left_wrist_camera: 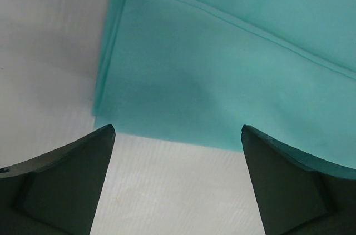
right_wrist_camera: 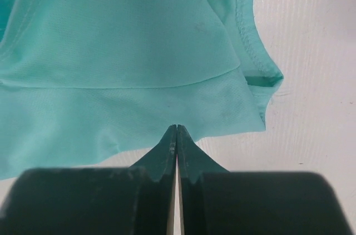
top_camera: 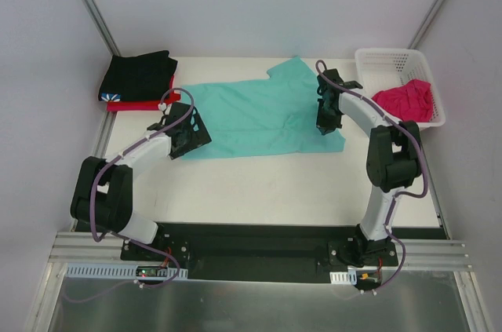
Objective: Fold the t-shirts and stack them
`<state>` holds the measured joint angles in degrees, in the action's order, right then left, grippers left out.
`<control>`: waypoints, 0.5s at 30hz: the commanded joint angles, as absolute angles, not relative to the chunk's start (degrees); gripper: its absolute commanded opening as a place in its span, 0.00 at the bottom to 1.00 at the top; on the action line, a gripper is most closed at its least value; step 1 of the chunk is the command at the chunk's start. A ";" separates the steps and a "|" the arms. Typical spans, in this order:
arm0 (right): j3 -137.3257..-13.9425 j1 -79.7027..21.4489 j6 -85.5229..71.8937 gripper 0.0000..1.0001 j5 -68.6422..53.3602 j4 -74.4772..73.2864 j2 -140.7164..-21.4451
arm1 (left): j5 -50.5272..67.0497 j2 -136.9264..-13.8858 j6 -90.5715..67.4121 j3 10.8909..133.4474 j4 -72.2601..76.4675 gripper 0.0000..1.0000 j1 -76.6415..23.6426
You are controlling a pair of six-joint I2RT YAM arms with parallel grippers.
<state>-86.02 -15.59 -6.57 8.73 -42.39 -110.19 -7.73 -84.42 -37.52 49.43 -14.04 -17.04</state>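
Left tool [left_wrist_camera: 178,129] gapes wide above a corner of the teal shirt [top_camera: 251,116]. Right tool [right_wrist_camera: 177,128] is closed at its hem; grip unclear.

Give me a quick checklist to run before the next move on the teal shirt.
1. Right gripper shut at the teal shirt's edge: ok.
2. Cloth really pinched between its fingers: cannot tell.
3. Left gripper holding the shirt: not ok; it is open over the edge near a corner.
4. Black shirt folded on top of the red shirt, far left: ok.
5. Pink shirt lying in the basket, out of the way: ok.
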 commanded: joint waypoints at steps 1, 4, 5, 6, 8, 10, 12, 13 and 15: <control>-87.37 -15.47 -6.42 0.01 8.44 -42.45 -105.21 | -8.08 -87.18 -37.00 52.03 -12.66 0.97 -14.07; -86.66 -15.47 -6.42 0.01 8.53 -42.54 -103.89 | -8.00 -90.26 -37.35 52.82 -12.39 0.97 -13.80; -86.57 -15.29 -6.42 0.01 8.61 -42.45 -103.71 | -7.56 -90.79 -37.70 52.91 -12.22 0.97 -13.80; -86.75 -15.29 -6.33 0.01 8.18 -42.45 -103.88 | -7.30 -91.49 -38.05 52.48 -12.04 0.97 -13.80; -87.18 -14.77 -6.50 0.01 6.43 -42.19 -104.59 | -6.86 -91.67 -38.75 51.68 -10.99 0.96 -13.80; -88.50 -14.33 -6.85 0.01 2.21 -41.31 -106.51 | -6.86 -91.67 -39.11 50.02 -9.76 0.96 -13.80; -89.55 -14.33 -7.47 0.01 0.54 -41.13 -108.01 | -6.77 -91.84 -39.72 48.26 -8.88 0.97 -13.80; -90.43 -14.24 -7.64 0.01 0.53 -41.13 -109.15 | -6.59 -92.11 -39.81 47.82 -8.53 0.96 -13.80; -91.05 -14.33 -7.82 0.01 -2.27 -40.26 -109.95 | -6.33 -92.81 -40.25 46.33 -7.74 0.96 -13.89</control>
<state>-87.59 -14.63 -6.81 3.29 -42.09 -108.25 -7.60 -91.50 -38.22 49.93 -9.52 -13.82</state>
